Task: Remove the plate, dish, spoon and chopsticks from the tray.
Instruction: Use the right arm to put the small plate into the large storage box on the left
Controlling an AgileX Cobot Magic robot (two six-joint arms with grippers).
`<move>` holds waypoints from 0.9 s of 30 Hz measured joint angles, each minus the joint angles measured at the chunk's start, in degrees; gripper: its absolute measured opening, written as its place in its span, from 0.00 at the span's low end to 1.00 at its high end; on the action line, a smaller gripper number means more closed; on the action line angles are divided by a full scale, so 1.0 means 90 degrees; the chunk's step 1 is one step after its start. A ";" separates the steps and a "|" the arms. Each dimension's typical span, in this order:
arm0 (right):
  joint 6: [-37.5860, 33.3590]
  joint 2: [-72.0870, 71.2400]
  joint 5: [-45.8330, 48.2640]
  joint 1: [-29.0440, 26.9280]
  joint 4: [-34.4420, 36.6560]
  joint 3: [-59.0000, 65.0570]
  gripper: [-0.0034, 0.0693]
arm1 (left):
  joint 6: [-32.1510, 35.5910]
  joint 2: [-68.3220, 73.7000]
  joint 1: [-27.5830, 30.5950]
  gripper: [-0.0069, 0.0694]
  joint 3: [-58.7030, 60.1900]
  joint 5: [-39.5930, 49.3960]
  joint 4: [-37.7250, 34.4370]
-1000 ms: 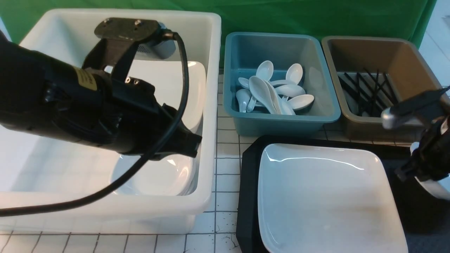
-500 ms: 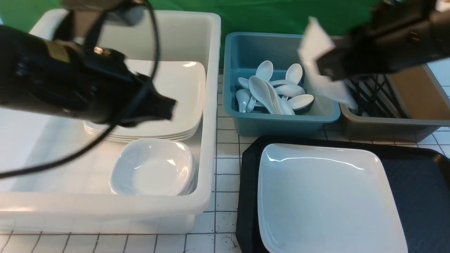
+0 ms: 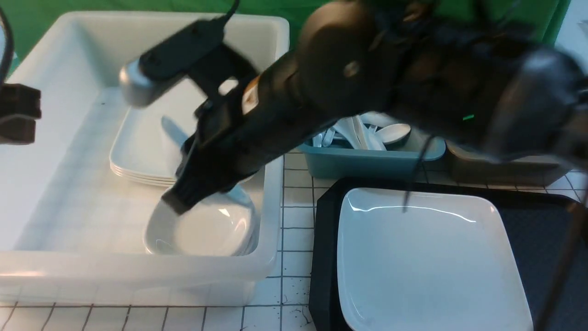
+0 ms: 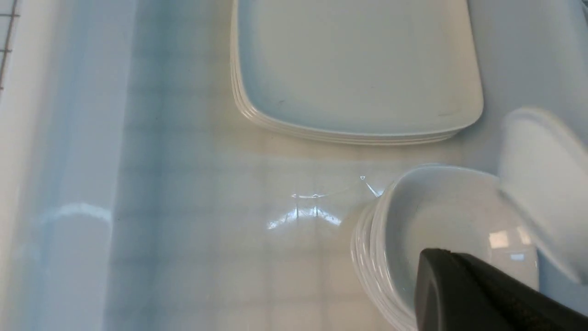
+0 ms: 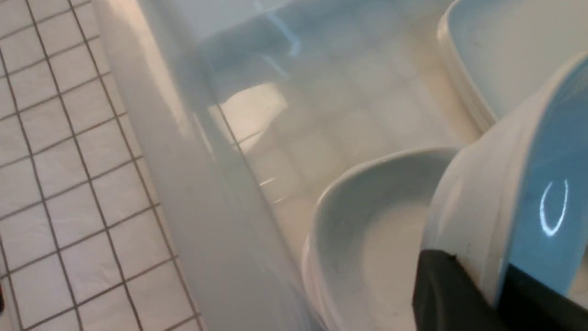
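- The white tub [image 3: 138, 271] is the biggest thing we see. It fills the robot's left side of the gridded table cover [image 3: 294, 216].
- The black tray [image 3: 533, 230] lies on the right, near the camera and just beside the tub.
- The right arm [image 3: 367, 78] crosses the scene from the right, over the teal tub [image 3: 367, 163] and down into the white tub. It is blurred in the front view.
- The plate [image 3: 422, 266] rests flat on the tray, covering most of its left part.
- The brown tub [image 3: 505, 170] sits behind the tray. The arm hides most of it, so we cannot make out its contents.
- A stack of large plates [image 4: 358, 69] lies flat at the far end of the white tub.
- A stack of small dishes [image 4: 436, 220] stands in the tub's near right corner, just beside the large plates.
- The dish [image 5: 496, 184] is tilted steeply over that stack, with its lower edge towards the top bowl. We cannot tell whether the two touch.
- The right gripper [image 5: 498, 294] is clamped on the dish's rim, with one dark finger on each face.
- The left gripper [image 3: 18, 115] hangs at the tub's far left edge, well apart from the dishes. Its fingers are together, with nothing between them.
- White spoons [image 3: 390, 133] lie heaped in the teal tub, partly behind the arm.
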 joint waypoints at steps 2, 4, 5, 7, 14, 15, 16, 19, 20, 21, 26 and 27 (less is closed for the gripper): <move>-0.0028 0.0229 -0.0003 0.0014 -0.0007 -0.0006 0.11 | 0.0067 -0.0013 0.0000 0.09 0.0000 0.0068 -0.0130; -0.0048 0.0401 0.0005 0.0056 -0.0001 -0.0006 0.15 | 0.0154 -0.0013 0.0000 0.09 0.0000 0.0101 -0.0279; -0.0048 0.0406 0.0005 0.0057 -0.0001 -0.0006 0.16 | 0.0156 -0.0013 0.0000 0.09 0.0000 0.0101 -0.0293; -0.0022 0.0429 0.0028 0.0098 0.0006 -0.0020 0.30 | 0.0230 -0.0013 0.0000 0.09 0.0000 0.0101 -0.0410; 0.0096 0.0145 0.0302 0.0111 -0.0049 -0.0086 0.69 | 0.0654 -0.0013 0.0000 0.09 0.0000 0.0131 -0.0913; 0.0096 0.0031 0.0402 0.0111 -0.0070 -0.0124 0.71 | 0.0702 -0.0013 0.0000 0.09 0.0000 0.0131 -0.1024; 0.0096 -0.0069 0.0442 0.0105 -0.0096 -0.0157 0.71 | 0.0751 -0.0013 0.0000 0.09 0.0000 0.0131 -0.1076; 0.0096 -0.0508 0.0690 0.0035 -0.0262 -0.0273 0.73 | 0.0870 -0.0013 0.0000 0.09 0.0000 0.0131 -0.1367; 0.0109 -0.0629 0.0819 -0.0003 -0.0353 -0.0292 0.73 | 0.0891 -0.0013 0.0000 0.09 0.0000 0.0131 -0.1430; 0.0168 -0.0747 0.0977 -0.0052 -0.0570 -0.0312 0.71 | 0.0959 -0.0013 0.0000 0.09 0.0000 0.0131 -0.1537; 0.0971 -0.1348 0.2413 -0.0859 -0.2222 -0.0265 0.29 | 0.1135 -0.0013 -0.0464 0.09 0.0000 0.0069 -0.1866; 0.1107 -0.1466 0.2575 -0.1108 -0.2395 -0.0197 0.19 | 0.1135 -0.0007 -0.0632 0.09 0.0000 0.0030 -0.1878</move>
